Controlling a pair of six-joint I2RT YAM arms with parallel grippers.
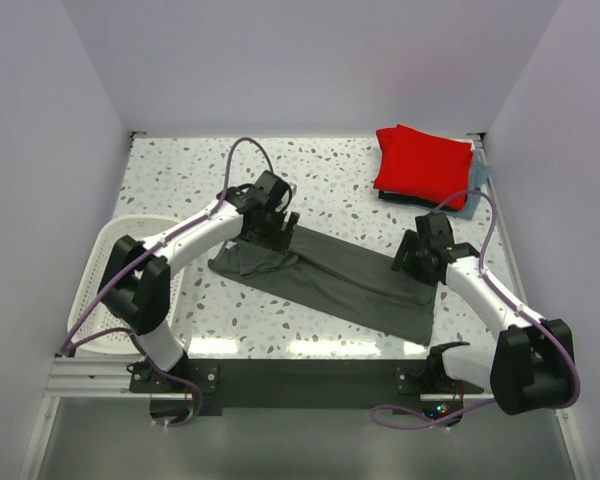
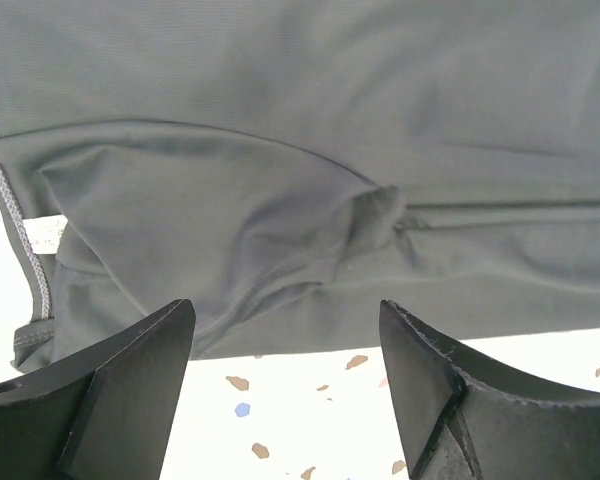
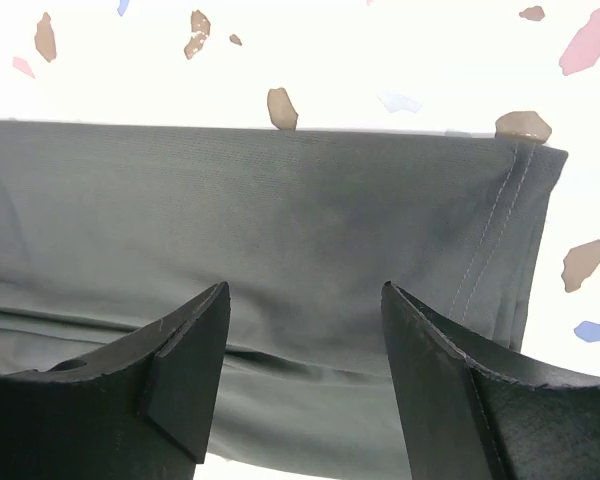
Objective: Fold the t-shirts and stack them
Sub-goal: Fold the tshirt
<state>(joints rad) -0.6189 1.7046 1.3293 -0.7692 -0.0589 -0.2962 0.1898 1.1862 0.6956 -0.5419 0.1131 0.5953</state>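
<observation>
The table (image 1: 280, 335) is white with little coloured specks. The biggest thing on it is the dark grey t-shirt (image 1: 355, 285) — it lies folded in a long strip across the middle, slanting from the left side down toward the near right corner. Its left end is crumpled. Its right end is flat and square.

A white basket (image 1: 92, 275) sits at the left edge of the table, partly behind my left arm.

In the far right corner there is a small pile. The red t-shirt (image 1: 420, 165) is on top, folded. The light blue-grey t-shirt (image 1: 477, 192) peeks out under it on the right side. A dark strip (image 1: 400, 198) shows under the red one's near edge; I cannot tell what it is.

My left claw (image 1: 275, 222) is over the crumpled end of the grey shirt. Its fingers (image 2: 130, 370) are spread wide and have hold of nothing — bare table shows between them.

My right claw (image 1: 417, 255) is over the flat end. Its fingers (image 3: 180, 350) are spread apart too, with nothing pinched, and smooth grey cloth lies under them.

A line of pale stitching (image 2: 20, 240) and a tiny white label (image 2: 45, 232) sit at the crumpled end.
</observation>
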